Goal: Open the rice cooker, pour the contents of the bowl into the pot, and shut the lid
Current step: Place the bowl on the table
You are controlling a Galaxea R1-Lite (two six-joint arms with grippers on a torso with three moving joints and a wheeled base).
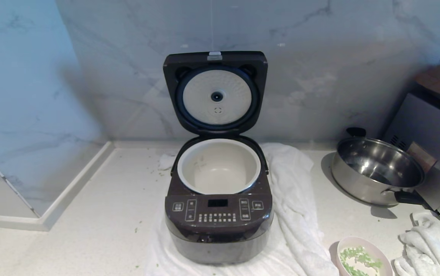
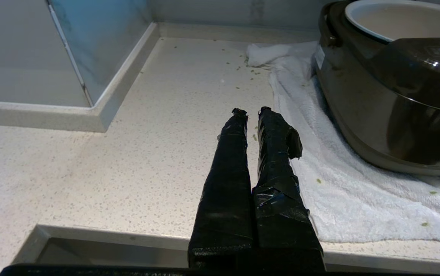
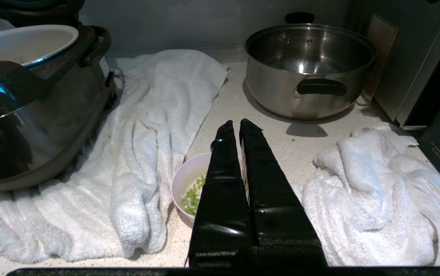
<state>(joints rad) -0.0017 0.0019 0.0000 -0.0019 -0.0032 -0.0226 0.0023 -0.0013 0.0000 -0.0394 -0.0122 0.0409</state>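
Start with what sits closest to you: the bowl is at the near right edge of the counter, partly cut off at the bottom of the head view, with the contents, chopped green bits over a whitish base, still inside it. Your right gripper hangs short of it in the right wrist view, fingers pressed together and holding nothing, their tips pointing past the bowl's far rim toward the steel pan. So the bowl lies below, ahead and to the left of those tips, and you would have to spread the fingers before coming down on the rim. How high the gripper hangs above the rim is hard to judge from this angle.

Your left gripper is closed too, also empty, out over bare counter on the other side of the white towel, well apart from the bowl. The right arm is plainly the nearer one for the pick.

Farther back, to the left of the bowl, the rice cooker stands on the towel with the lid already raised upright against the wall. The pot is seated in the body and looks empty, so the pour would travel leftward and away from you.
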